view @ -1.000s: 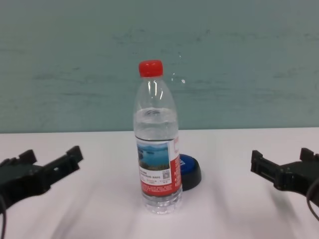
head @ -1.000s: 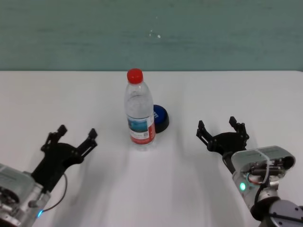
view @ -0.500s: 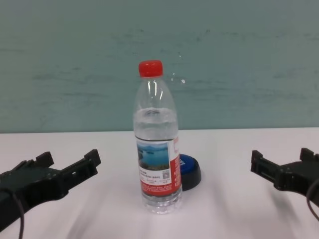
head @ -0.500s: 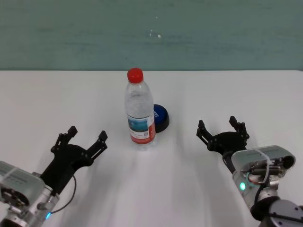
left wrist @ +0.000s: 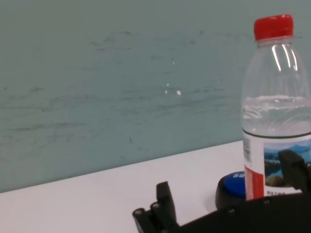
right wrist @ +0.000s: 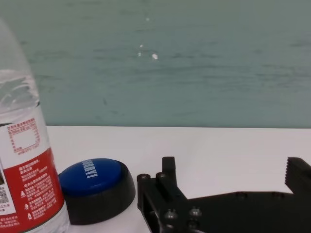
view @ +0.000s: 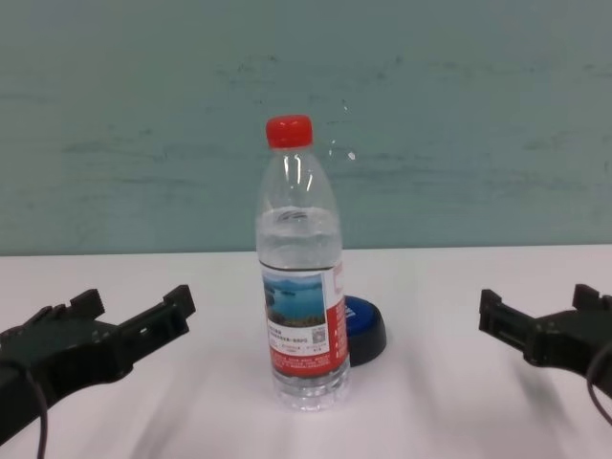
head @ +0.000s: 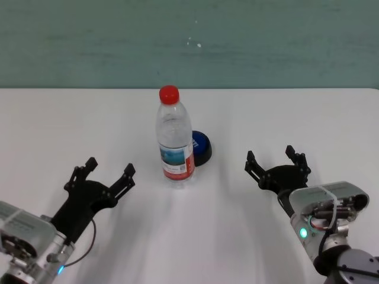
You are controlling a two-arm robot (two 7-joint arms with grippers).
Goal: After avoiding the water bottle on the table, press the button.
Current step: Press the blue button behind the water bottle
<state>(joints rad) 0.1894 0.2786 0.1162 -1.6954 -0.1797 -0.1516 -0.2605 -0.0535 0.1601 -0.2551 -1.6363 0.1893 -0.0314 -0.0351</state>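
The water bottle (head: 174,139), clear with a red cap and red-and-white label, stands upright mid-table; it also shows in the chest view (view: 300,287), left wrist view (left wrist: 276,111) and right wrist view (right wrist: 26,170). The blue button on a black base (head: 201,148) sits right behind it, partly hidden (view: 365,328) (right wrist: 97,187) (left wrist: 233,187). My left gripper (head: 100,171) is open, left of and nearer than the bottle (view: 129,311). My right gripper (head: 277,164) is open, to the right of the button (view: 540,311). Both are empty.
The white table (head: 189,236) runs wide to both sides, with a teal wall (head: 189,41) behind its far edge. Nothing else stands on it.
My left gripper moved to the right toward the bottle in the first half second, then held. The right gripper, bottle and button have not moved.
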